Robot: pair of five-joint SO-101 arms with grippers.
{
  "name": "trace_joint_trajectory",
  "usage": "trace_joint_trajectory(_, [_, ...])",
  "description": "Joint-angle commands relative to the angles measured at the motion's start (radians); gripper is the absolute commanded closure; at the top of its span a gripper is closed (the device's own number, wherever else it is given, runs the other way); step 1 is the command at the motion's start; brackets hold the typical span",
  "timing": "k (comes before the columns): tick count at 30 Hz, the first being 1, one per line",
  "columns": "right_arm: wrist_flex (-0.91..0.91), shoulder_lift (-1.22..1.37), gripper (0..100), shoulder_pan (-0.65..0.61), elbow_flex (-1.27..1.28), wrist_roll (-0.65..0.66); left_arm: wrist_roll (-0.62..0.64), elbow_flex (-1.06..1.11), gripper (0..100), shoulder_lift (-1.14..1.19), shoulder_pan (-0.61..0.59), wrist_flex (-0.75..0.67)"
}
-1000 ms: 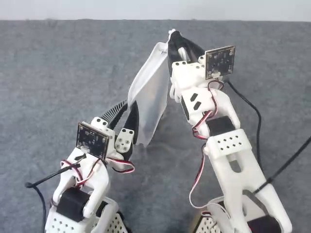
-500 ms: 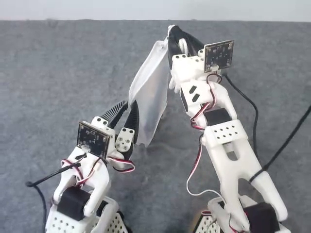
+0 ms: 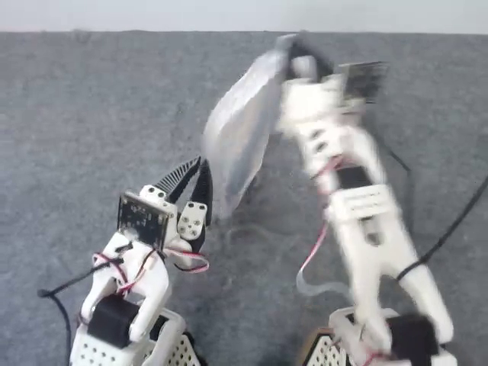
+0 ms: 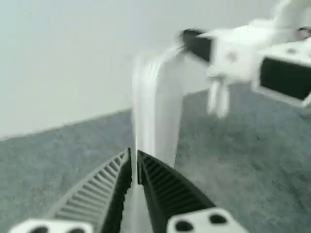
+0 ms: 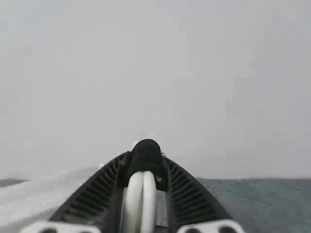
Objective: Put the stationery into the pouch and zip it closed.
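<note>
From the high view, a translucent white plastic pouch (image 3: 242, 130) hangs in the air over the grey carpet-covered bench (image 3: 91, 107), stretched at a slant between the two arms. The left arm stands at the near left, and its left gripper (image 3: 203, 164), with black ribbed fingers, is closed on the pouch's lower side edge, so that the pouch's bottom corner dangles just past it, well above the bench. The right arm reaches up along the right side, and its right gripper (image 3: 293, 48) is at the pouch's upper, far end, clamped there. In the left wrist view, the left gripper (image 4: 134, 156) has its two black ribbed fingers (image 4: 160, 179) pressed together on the thin edge of the pouch (image 4: 155, 111), which rises from between them as a narrow pale strip and bends over toward the right gripper (image 4: 194, 42), whose dark tip meets the strip's far end; the grey bench (image 4: 243, 155) lies below and a pale wall behind. In the right wrist view, the right gripper (image 5: 146, 150) is nearly closed, its black fingers (image 5: 187, 194) flanking a white rounded piece with a black end that sits between them; whether that piece belongs to the pouch cannot be told. A strip of the grey bench (image 5: 262, 194) lies beneath a pale wall.
</note>
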Motion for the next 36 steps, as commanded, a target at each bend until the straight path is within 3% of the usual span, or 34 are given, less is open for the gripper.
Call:
trace_joint_trajectory(1, [0.099, -0.091, 95.6, 0.027, -0.035, -0.032, 0.012, -0.010, 99, -0.020, -0.009, 0.009])
trace_joint_trajectory(5, [0.282, -0.222, 78.6, -0.027, -0.034, -0.029, 0.012, -0.008, 99, -0.020, -0.009, 0.008])
trace_joint_trajectory(7, [0.349, -0.275, 76.8, -0.058, -0.032, -0.029, 0.012, -0.008, 99, -0.020, -0.009, 0.008])
trace_joint_trajectory(13, [0.429, -0.375, 82.4, -0.110, -0.029, -0.029, 0.012, -0.007, 99, -0.020, -0.012, 0.009])
trace_joint_trajectory(28, [0.628, -0.621, 83.5, -0.147, -0.015, -0.026, 0.014, -0.005, 95, -0.020, -0.014, 0.011])
trace_joint_trajectory(34, [0.682, -0.693, 99.8, -0.148, 0.002, 0.063, 0.014, 0.008, 97, -0.020, -0.015, 0.008])
trace_joint_trajectory(36, [0.687, -0.722, 98.3, -0.148, 0.040, 0.097, 0.009, 0.008, 99, -0.021, -0.017, 0.008])
